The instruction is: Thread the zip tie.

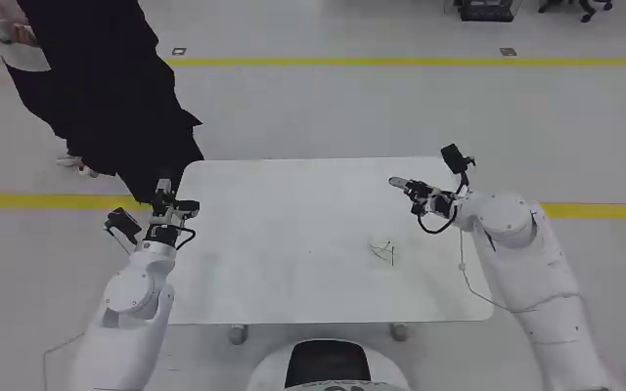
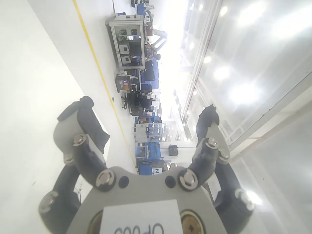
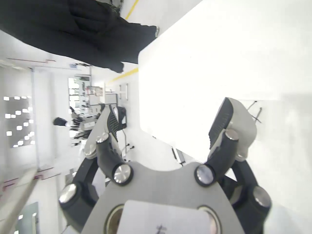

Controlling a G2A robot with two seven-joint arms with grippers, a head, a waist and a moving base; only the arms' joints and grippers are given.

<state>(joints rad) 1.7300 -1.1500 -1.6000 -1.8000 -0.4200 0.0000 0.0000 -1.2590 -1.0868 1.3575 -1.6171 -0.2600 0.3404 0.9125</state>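
A thin black zip tie (image 1: 383, 251) lies bent into a loop on the white table (image 1: 293, 244), right of centre; part of it shows past a finger in the right wrist view (image 3: 256, 115). My right gripper (image 1: 396, 183) hangs open over the table's far right part, well behind the zip tie, with nothing between its fingers (image 3: 223, 119). My left gripper (image 1: 161, 188) stands open and empty at the table's left edge, far from the zip tie; its fingers (image 2: 84, 113) point out into the room.
A person in a dark coat (image 1: 108, 88) stands at the table's far left corner, close to my left gripper. A yellow floor line (image 1: 391, 62) runs behind the table. The table's left and middle areas are bare.
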